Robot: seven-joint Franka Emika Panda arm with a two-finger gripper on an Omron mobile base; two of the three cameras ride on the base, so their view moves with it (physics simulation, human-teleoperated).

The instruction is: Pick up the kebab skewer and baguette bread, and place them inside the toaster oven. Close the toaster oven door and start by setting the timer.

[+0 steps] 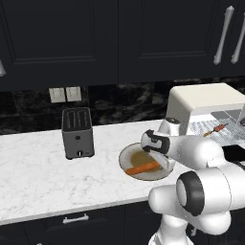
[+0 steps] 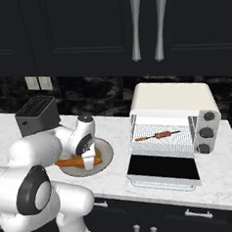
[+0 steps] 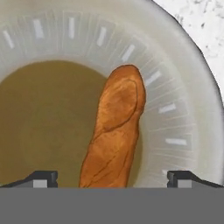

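Hovering low over the plate, the gripper has its fingers spread wide apart with nothing between them yet, and the baguette bread lies flat on the plate directly below. In the hand view the loaf runs up from between the two tips, its near end roughly centred in the gap though closer to the left tip, its far end leaning slightly to the right.

The likely trouble is the grasp itself. The loaf is smooth and rounded, so a closure too near its end, or too high on its curve, could squeeze it out sideways or let it pivot and droop once lifted. Coming down too far would press the tips into the plate's surface and might shove the plate across the countertop.

The kebab skewer already rests on the wire rack inside the toaster oven, whose door hangs open and flat in front. A drooping loaf carried that way could catch the door or knock the skewer.
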